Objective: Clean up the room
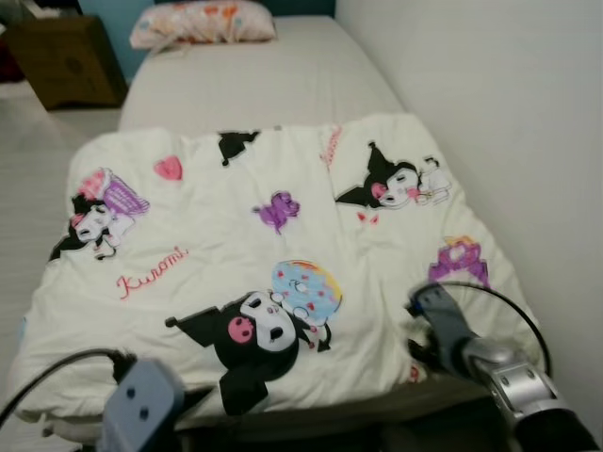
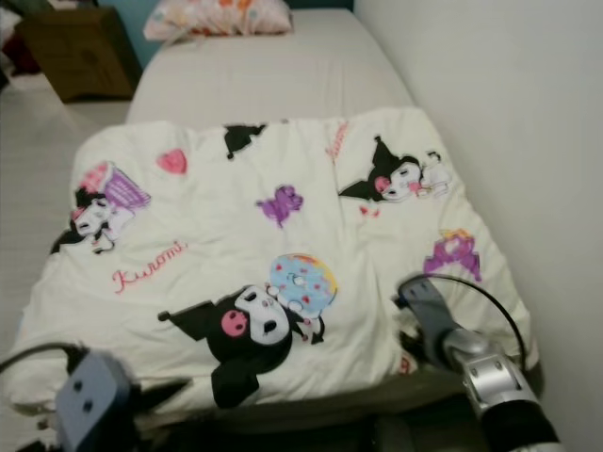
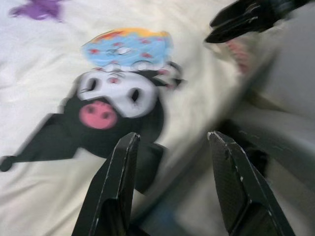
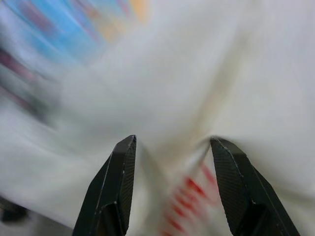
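A white blanket point(image 1: 236, 235) printed with black cartoon figures, hearts and purple shapes lies spread over the near half of a bed point(image 1: 283, 85). My left gripper point(image 3: 170, 142) is open at the blanket's near edge, left of centre, with nothing between its fingers point(image 3: 123, 172). Its wrist point(image 1: 141, 405) shows at the bottom left. My right gripper point(image 4: 170, 145) is open and pressed close over the blanket's near right corner, a red print mark between its fingers point(image 4: 231, 177). The right arm point(image 1: 490, 363) reaches in from the bottom right.
A flowered pillow point(image 1: 203, 24) lies at the head of the bed. A white wall point(image 1: 490, 94) runs along the bed's right side. A brown cabinet point(image 1: 66, 61) stands on the pale floor point(image 1: 38, 160) at the far left.
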Tool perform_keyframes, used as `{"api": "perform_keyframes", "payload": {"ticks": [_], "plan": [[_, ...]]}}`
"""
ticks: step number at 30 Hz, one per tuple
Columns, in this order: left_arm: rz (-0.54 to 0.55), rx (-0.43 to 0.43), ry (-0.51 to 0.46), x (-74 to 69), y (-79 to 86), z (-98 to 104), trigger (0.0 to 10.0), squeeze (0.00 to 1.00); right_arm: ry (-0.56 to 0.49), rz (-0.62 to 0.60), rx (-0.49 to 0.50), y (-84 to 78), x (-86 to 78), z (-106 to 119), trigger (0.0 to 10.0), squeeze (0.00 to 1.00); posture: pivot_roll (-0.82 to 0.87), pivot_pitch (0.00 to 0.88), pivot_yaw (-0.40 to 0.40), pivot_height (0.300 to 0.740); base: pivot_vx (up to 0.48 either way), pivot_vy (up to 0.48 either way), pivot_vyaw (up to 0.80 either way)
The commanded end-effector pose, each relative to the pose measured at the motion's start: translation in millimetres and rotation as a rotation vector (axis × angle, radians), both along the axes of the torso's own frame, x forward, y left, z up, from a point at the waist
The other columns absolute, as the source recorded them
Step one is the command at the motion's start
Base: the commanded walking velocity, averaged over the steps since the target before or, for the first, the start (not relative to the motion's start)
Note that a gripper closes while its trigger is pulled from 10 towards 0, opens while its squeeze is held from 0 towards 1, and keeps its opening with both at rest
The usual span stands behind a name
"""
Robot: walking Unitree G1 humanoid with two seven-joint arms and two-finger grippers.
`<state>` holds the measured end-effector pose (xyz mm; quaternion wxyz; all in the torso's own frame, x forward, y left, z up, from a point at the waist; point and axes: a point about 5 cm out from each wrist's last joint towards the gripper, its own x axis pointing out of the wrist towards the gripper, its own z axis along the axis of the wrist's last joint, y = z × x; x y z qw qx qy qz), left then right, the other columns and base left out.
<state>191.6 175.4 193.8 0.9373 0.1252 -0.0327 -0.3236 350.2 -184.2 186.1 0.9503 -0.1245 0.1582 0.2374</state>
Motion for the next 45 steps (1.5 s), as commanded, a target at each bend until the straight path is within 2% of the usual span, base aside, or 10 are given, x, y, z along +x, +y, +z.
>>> {"api": "perform_keyframes", "payload": {"ticks": [1,5,11,12,15,19,23,28,34,45], "plan": [[0.036,0.01,0.021,2.7,4.6,-9,10.0,0.0,0.001,0.03,0.049,9.8,-3.9,7,10.0,0.0,-0.04,0.349,-0.028,0.571,0.0,0.0,0.0],[0.087,-0.005,-0.009,17.6,8.3,-9,10.0,0.0,-0.063,0.092,0.14,29.2,-1.6,30,10.0,0.0,-0.05,0.338,-0.049,0.571,0.0,0.0,0.0],[0.115,-0.014,-0.021,22.7,10.9,-7,10.0,0.0,-0.099,0.133,0.196,37.0,-3.0,47,10.0,0.0,-0.05,0.329,-0.046,0.571,0.0,0.0,0.0],[0.156,-0.02,-0.024,26.2,13.6,-9,10.0,0.0,-0.152,0.114,0.242,37.7,-4.2,52,10.0,0.0,-0.05,0.302,-0.039,0.571,0.0,0.0,0.0],[0.418,-0.092,-0.016,42.0,27.2,-22,10.0,0.0,-0.318,-0.134,0.258,28.1,-4.3,30,10.0,0.0,-0.05,0.281,-0.027,0.571,0.0,0.0,0.0],[0.529,-0.11,-0.006,48.2,32.5,-30,10.0,0.0,-0.32,-0.251,0.293,23.2,-8.3,12,10.0,0.0,-0.05,0.261,-0.012,0.571,0.0,0.0,0.0],[0.769,-0.186,0.038,62.7,46.8,-49,10.0,0.0,-0.325,-0.501,0.339,4.9,-21.1,-28,10.0,0.0,-0.06,0.221,0.004,0.571,0.0,0.0,0.0],[0.742,-0.132,0.037,67.4,40.4,-56,10.0,0.0,-0.304,-0.482,0.295,4.3,-27.3,-45,10.0,0.0,-0.07,0.192,0.008,0.571,0.0,0.0,0.0],[0.684,-0.059,0.041,63.9,25.8,-73,10.0,0.0,-0.212,-0.358,0.325,18.9,-39.5,-76,10.0,0.0,-0.07,0.179,0.0,0.571,0.0,0.0,0.0],[0.645,-0.071,0.016,62.7,13.4,-77,10.0,0.0,-0.184,-0.317,0.354,29.8,-42.8,-88,10.0,0.0,-0.07,0.167,-0.012,0.601,0.0,0.0,0.0]]}}
